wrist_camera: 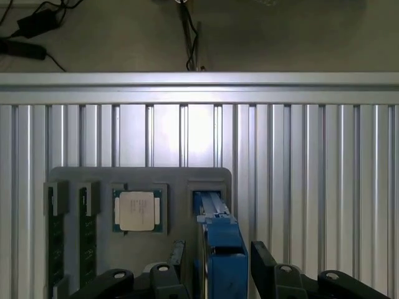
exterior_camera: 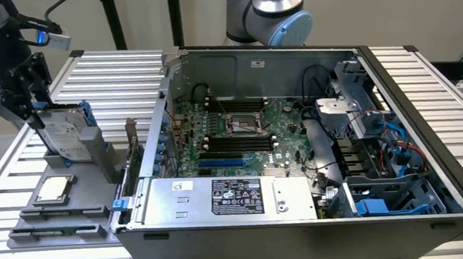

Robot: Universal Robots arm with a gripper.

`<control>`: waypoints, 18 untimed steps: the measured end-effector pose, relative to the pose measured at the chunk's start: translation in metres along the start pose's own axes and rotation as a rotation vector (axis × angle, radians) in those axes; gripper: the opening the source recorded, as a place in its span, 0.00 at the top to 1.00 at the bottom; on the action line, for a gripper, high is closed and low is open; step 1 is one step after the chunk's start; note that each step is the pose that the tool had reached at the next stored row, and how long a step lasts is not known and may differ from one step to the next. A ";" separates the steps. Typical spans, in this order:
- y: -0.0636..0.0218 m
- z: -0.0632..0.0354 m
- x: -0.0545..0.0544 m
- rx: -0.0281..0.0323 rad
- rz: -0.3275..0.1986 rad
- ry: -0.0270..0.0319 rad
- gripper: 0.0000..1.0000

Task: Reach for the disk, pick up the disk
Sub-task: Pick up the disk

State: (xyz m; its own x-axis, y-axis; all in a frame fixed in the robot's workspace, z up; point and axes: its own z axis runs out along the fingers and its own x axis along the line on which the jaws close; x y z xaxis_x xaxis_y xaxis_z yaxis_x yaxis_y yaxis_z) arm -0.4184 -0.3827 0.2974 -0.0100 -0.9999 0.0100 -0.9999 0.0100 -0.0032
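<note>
The reach looks all but done and the lift is not yet made. The ribbed silver aluminium table (exterior_camera: pixel 423 73) carries everything. The big open dark-grey computer case (exterior_camera: pixel 304 234), its green motherboard showing, stands well to one side of the black two-fingered pincer (exterior_camera: pixel 39 115) and plays no part here. The flat grey plastic parts tray (exterior_camera: pixel 27 238) lies directly beneath the pincer.

The disk (exterior_camera: pixel 62 132) is a flat rectangular silver-grey metal hard drive with a white label in a blue plastic carrier. It stands on edge in its grey slot on that tray, seated and not raised. In the wrist view the pincer (wrist_camera: pixel 218 252) is lowered over the disk (wrist_camera: pixel 223 255), whose blue top edge runs straight up the middle between the two black fingers (wrist_camera: pixel 177 256), one on each flank. The fingers stand apart. A narrow gap shows on one side, while the other side is so close that contact cannot be ruled out. By my reading the grip is not yet closed, so clamping and lifting are what remain.

Beyond the fingertips, near the disk on the same tray, lies the small square silver chip (wrist_camera: pixel 137 210).
</note>
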 end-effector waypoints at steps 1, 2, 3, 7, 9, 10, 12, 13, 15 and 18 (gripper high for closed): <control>0.0002 0.0000 0.000 0.0000 0.000 0.0001 0.46; 0.0004 0.0000 0.000 0.0000 0.000 0.0000 0.48; 0.0004 0.0000 0.000 -0.0001 0.000 0.0000 0.48; 0.0005 0.0002 0.000 -0.0001 0.000 0.0001 0.62; 0.0005 0.0002 0.000 -0.0001 0.000 0.0001 0.62; 0.0005 0.0003 0.000 -0.0001 0.000 0.0001 0.62; 0.0005 0.0004 0.000 -0.0001 0.000 0.0001 0.62; 0.0004 0.0005 0.000 0.0000 0.000 0.0000 0.62; 0.0005 0.0010 0.000 0.0001 0.000 0.0000 0.62; 0.0005 0.0013 0.000 -0.0003 0.000 0.0000 0.62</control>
State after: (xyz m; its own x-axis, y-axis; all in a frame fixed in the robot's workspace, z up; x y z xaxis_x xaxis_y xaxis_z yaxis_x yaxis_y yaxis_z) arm -0.4189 -0.3827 0.2961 -0.0100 -0.9999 0.0100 -0.9999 0.0100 -0.0029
